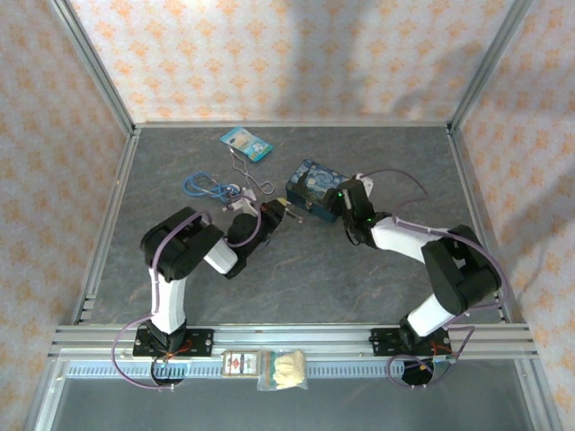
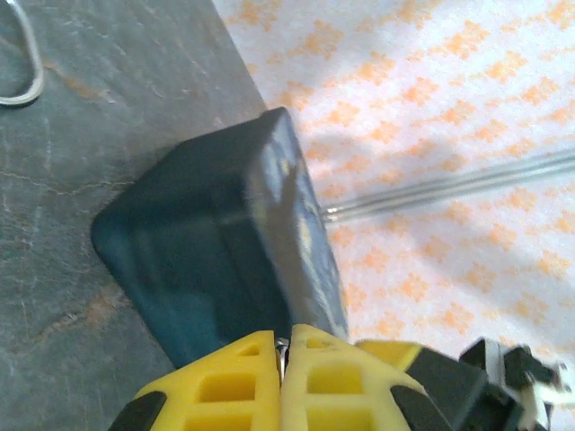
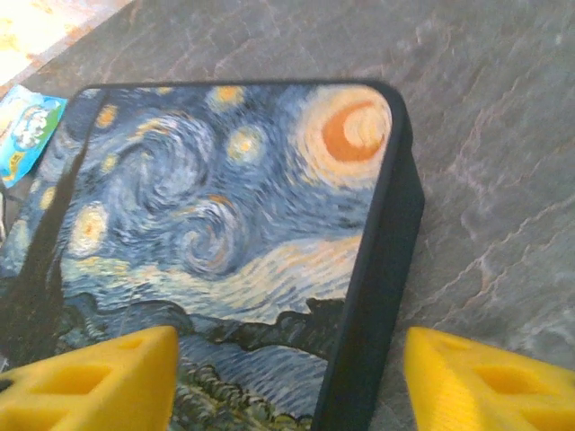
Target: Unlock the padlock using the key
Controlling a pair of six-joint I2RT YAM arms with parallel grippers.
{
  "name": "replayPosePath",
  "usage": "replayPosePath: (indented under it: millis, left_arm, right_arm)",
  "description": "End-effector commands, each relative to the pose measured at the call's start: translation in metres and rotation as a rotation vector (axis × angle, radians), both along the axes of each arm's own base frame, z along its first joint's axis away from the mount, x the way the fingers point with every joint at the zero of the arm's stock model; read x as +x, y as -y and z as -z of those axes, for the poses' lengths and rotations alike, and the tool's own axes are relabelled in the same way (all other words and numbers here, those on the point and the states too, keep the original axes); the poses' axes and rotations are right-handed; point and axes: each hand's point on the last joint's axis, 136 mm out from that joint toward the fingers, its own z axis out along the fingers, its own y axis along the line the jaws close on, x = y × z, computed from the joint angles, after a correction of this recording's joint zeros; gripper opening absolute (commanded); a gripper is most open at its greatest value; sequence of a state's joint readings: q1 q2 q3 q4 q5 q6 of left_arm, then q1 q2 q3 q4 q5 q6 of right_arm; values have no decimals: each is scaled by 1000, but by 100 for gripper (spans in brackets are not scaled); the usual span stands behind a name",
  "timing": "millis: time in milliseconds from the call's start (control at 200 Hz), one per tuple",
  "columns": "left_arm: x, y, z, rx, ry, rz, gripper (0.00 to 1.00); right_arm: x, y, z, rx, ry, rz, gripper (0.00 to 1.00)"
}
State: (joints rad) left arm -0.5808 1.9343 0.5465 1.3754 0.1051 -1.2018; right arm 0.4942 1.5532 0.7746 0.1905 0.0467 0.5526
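Left gripper (image 2: 285, 334) fingers press together, pinching the thin key (image 2: 282, 348); a corner of the tin (image 2: 216, 260) stands just ahead. Right gripper (image 3: 289, 341) fingers are spread over the tin's edge, with bare table (image 3: 485, 180) beside the right finger.

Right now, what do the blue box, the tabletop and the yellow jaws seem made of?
Blue box: probably painted metal, going by its printed swirling picture, thin dark rim and rounded corners; plastic is possible. Tabletop: grey stone look with pale veins, matte, perhaps a printed sheet. Right gripper jaws: matte yellow plastic with moulded hollows.
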Motion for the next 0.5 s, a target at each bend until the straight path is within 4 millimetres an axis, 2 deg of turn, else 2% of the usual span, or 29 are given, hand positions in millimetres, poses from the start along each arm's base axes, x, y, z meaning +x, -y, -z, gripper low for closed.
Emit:
replayPosePath:
  millis: [0,90,105,115,230,295,385,495]
  left_arm:
    - [-17,1,-9,48,7,119,0]
    - [-34,6,2,112,-56,219,0]
    - [-36,6,6,130,-71,229,0]
    - [-38,6,6,142,-73,237,0]
    - [-55,-3,23,327,-157,285,0]
    - [-60,-12,28,444,-194,293,0]
    - [-64,-20,31,569,-229,316,0]
    - [-65,-19,40,659,-282,374,0]
  right_arm:
    - [9,13,-55,-62,135,15,82]
    - [7,24,-77,-111,189,40,91]
    - [7,27,-80,-120,197,48,98]
    - [6,29,-81,-126,201,52,100]
    - [-2,51,-96,-193,250,108,100]
    - [-6,63,-98,-220,264,135,100]
    - [-11,83,-90,-267,251,170,100]
    - [-14,101,-76,-298,206,198,100]
